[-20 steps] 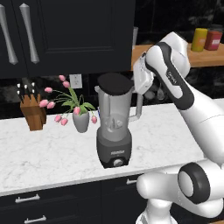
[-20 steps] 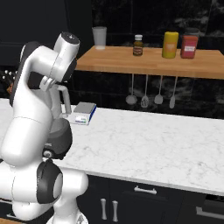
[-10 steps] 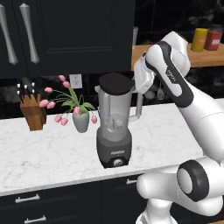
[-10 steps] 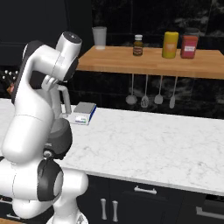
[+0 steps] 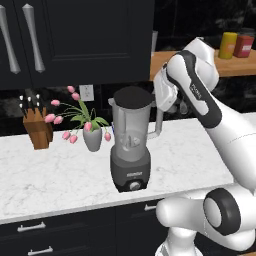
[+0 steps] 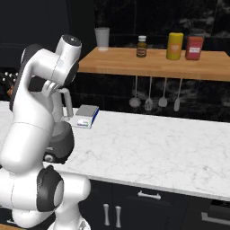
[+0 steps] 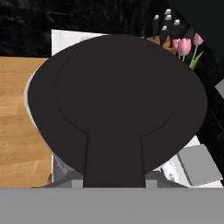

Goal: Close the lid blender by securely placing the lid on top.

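**Black lid sitting over the blender jar, jaws closed on its tab**

Black and matte, the lid (image 5: 132, 94) is lying flat across the top of the blender (image 5: 131, 144), covering the rim of the translucent grey jar in the left base view. In the hand view the lid (image 7: 118, 105) is spreading wide across the picture, its tab running down to the bottom edge where the jaws are pinching it. The gripper (image 5: 161, 98) is hanging just to the right of the jar's top, above the side handle, with the jaws drawn in narrow on the tab.

Compared with a second ago, the lid is sitting in much the same place over the jar, and the hand is staying close beside it; the arm's elbow is holding almost the same pose. The jaws are ending up marginally tighter than before.

The blender is standing on the white marble desk (image 5: 60, 175), its dark base and front knob facing forward. Just to its left a small grey vase of pink tulips (image 5: 91, 135) is standing, and further left a wooden knife block (image 5: 37, 127). In the right base view a small grey scale (image 6: 86, 116) is resting on the desk beyond the arm, under a wooden shelf (image 6: 152, 63) carrying jars.
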Motion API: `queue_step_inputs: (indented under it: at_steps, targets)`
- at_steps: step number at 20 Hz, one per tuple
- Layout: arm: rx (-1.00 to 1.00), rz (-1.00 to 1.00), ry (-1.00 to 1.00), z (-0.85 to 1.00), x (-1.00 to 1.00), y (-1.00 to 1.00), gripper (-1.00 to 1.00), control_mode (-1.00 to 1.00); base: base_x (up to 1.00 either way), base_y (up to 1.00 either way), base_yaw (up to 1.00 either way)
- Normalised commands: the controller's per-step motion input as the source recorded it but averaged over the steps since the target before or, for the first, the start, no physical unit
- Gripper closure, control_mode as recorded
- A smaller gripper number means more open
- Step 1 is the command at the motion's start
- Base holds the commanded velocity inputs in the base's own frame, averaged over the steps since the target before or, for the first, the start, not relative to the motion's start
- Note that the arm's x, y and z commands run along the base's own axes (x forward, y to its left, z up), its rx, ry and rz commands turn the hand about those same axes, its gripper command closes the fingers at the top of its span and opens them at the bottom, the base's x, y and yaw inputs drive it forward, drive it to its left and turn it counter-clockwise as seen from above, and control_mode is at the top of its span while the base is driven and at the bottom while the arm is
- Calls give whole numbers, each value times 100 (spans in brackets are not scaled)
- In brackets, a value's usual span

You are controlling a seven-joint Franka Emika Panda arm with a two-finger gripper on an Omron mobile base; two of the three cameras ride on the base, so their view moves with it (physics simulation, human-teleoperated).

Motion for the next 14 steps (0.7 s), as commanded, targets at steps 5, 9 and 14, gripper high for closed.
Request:
queue_step_inputs:
  at_steps: [5,9,14]
  targets:
    - [-9,7,12,-18,20,37,100,-100,0,0,0]
    - [-7,9,9,-25,7,29,100,-100,0,0,0]
    - [-4,7,2,-38,-1,25,-100,-100,0,0,0]
